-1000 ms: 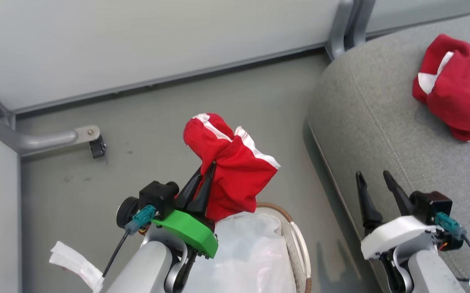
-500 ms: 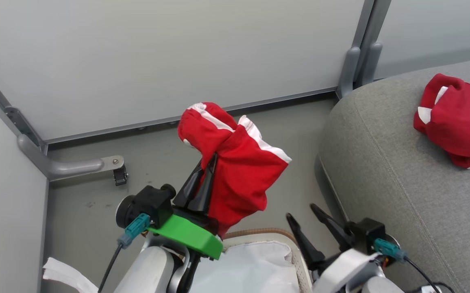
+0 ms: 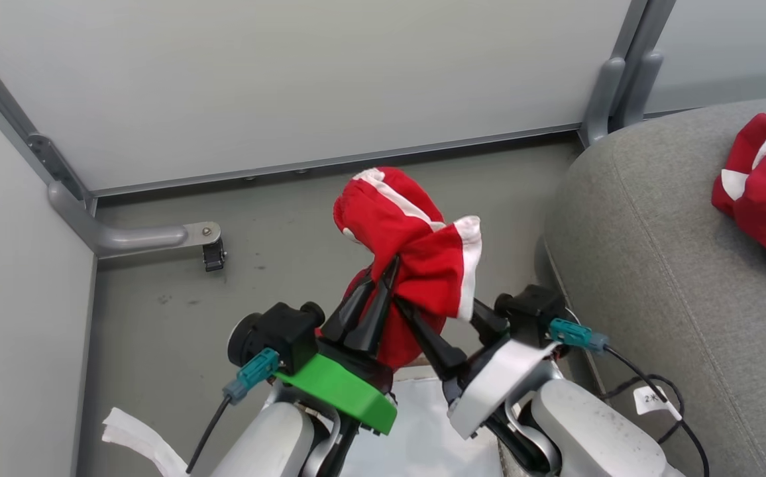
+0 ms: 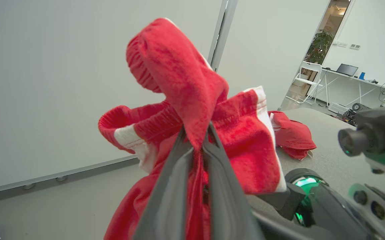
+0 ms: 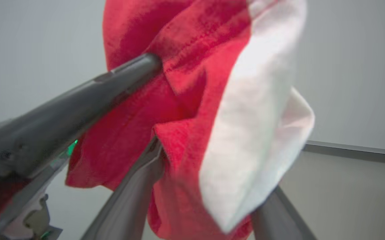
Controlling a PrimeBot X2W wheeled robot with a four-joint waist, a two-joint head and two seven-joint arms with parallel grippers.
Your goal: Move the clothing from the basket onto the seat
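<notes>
A red garment with white stripes (image 3: pixel 409 225) hangs bunched in the air over the basket, whose white liner (image 3: pixel 423 430) shows at the bottom edge. My left gripper (image 3: pixel 386 275) is shut on this clothing; in the left wrist view its fingers (image 4: pixel 195 133) pinch a red fold. My right gripper (image 3: pixel 436 303) is open beside it, one finger on each side of the hanging cloth (image 5: pixel 186 83). The grey seat (image 3: pixel 655 265) lies to the right, with another red and white garment (image 3: pixel 764 192) on it.
Pale wall panels stand behind and to the left. A grey metal bracket with a small black caster (image 3: pixel 214 255) sits on the grey floor. A white strip (image 3: pixel 138 437) lies at the lower left. A black cable with a tag (image 3: pixel 655 397) trails by the seat's edge.
The head camera has shifted. My right gripper has swung left from the seat's edge to the held garment and now straddles it. The left gripper has kept its grip.
</notes>
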